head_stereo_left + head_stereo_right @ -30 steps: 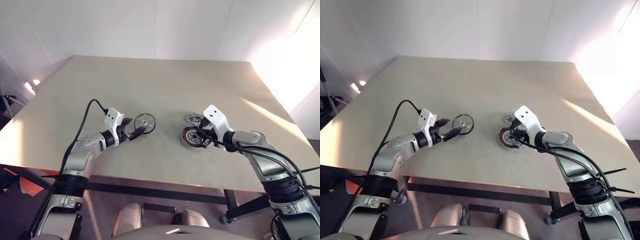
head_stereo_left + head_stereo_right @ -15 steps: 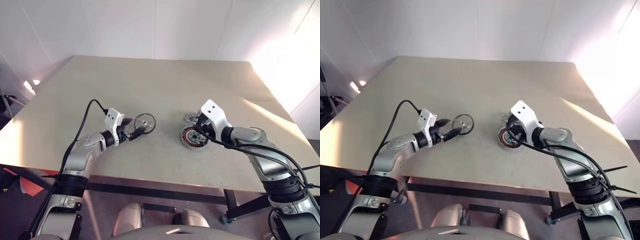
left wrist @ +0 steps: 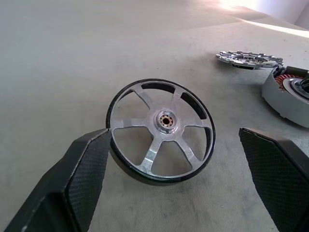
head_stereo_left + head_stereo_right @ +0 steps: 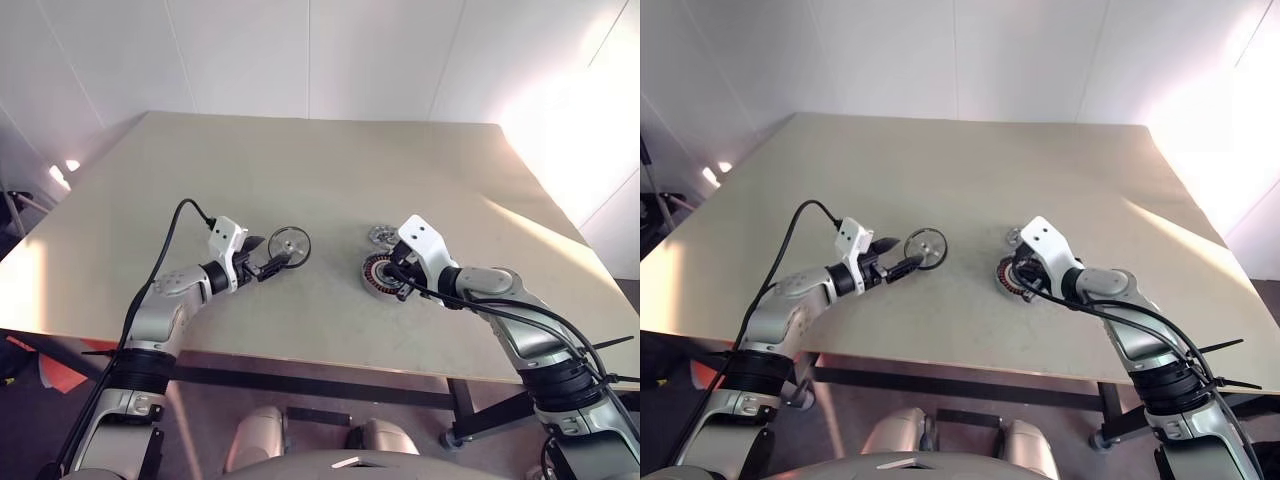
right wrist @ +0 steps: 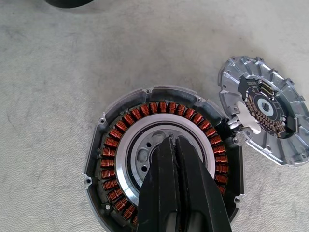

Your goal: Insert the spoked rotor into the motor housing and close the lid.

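The spoked rotor (image 3: pixel 161 130), black-rimmed with a silver face, lies on the table (image 4: pixel 300 160) between the fingers of my open left gripper (image 4: pixel 272 255). One finger (image 3: pixel 82 179) only overlaps its rim in view, without touching it; the other stands well clear of it. To the right sits the motor housing (image 5: pixel 116 140), a grey cup ringed with copper-red windings. My right gripper (image 5: pixel 173 142) is shut, holds nothing, and points down at the housing's dark centre; I cannot tell whether it touches. The lid (image 5: pixel 265 116), grey with a notched rim, lies flat against the housing's far side.
The beige table spreads wide and bare behind the parts up to the white walls. Its front edge (image 4: pixel 330 362) runs close below both forearms. Cables trail from each wrist.
My right hand, raised half a second ago, has come back down over the housing and slightly left. The left arm and the rotor have not moved.
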